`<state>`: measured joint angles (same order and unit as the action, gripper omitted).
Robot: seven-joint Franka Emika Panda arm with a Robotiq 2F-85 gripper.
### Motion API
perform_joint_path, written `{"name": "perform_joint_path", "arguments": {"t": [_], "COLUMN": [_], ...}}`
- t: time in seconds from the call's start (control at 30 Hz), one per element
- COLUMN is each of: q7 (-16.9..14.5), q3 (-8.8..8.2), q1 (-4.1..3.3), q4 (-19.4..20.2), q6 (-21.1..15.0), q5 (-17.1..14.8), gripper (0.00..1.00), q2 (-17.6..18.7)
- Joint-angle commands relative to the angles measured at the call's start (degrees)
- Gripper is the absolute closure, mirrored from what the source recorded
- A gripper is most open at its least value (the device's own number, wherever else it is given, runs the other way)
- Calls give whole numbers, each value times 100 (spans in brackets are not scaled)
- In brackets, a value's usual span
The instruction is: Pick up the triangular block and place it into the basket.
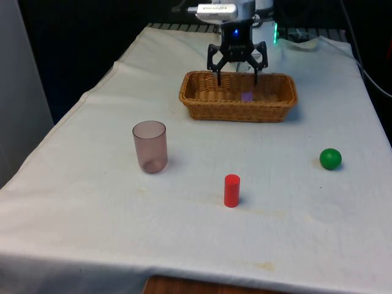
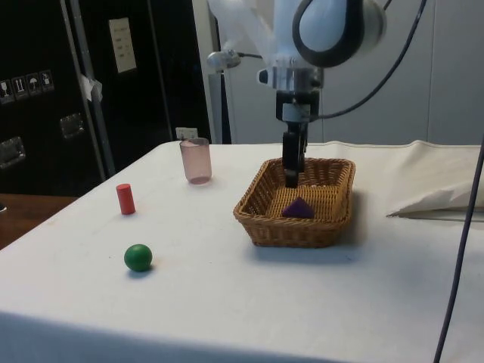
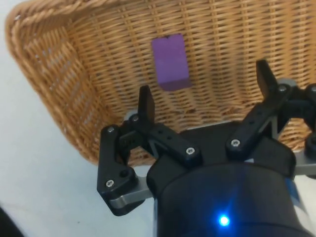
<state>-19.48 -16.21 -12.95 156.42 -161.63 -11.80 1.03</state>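
My gripper (image 1: 237, 75) hangs jaws wide above the wicker basket (image 2: 257, 219); inside lies the purple triangular block (image 2: 298, 207), light, rigid; I'd grip its flat sides.

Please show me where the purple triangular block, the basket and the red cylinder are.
Purple triangular block (image 2: 299, 207), side view: its sloping face.
Basket (image 1: 236, 113), front view: near outer wall.
Red cylinder (image 1: 231, 191), front view: middle of its side.

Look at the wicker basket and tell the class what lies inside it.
Inside the wicker basket lies one purple triangular block on the woven floor. The open hand hangs above it, empty. In the front view the near wall covers part of the floor; the other views show nothing else.
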Motion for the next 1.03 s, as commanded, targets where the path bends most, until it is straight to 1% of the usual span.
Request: {"name": "perform_joint_path", "arguments": {"t": [0.0,0.1,0.13,0.17,0.23,0.33,0.37,0.4,0.47,0.63,0.67,0.7,0.73,0.9,0.93,0.97,1.0], "q7": [126,143,0,143,149,160,17,160,166,138,46,126,109,63,52,52,46], "q3": [-40,-46,-29,-46,-52,-63,-80,-69,-80,-109,-109,-115,-126,-166,-172,-172,-172], "q1": [29,40,0,46,57,57,6,57,52,40,6,34,29,11,6,6,6], "q4": [0,-11,0,-11,-29,-86,-40,-138,-292,-625,-539,-688,-831,-1175,-1312,-1369,-1318], "q6": [74,223,212,269,418,579,556,642,808,1117,1043,1169,1278,1524,1599,1627,1581], "q5": [183,212,17,218,241,258,80,258,246,212,97,201,178,120,103,97,97], "gripper": [0,0,0,0,0,0,0,0,0,0,0,0,0,0,0,0,0], "q2": [-57,-229,-258,-286,-453,-590,-659,-613,-670,-682,-722,-676,-659,-584,-533,-498,-550]}}
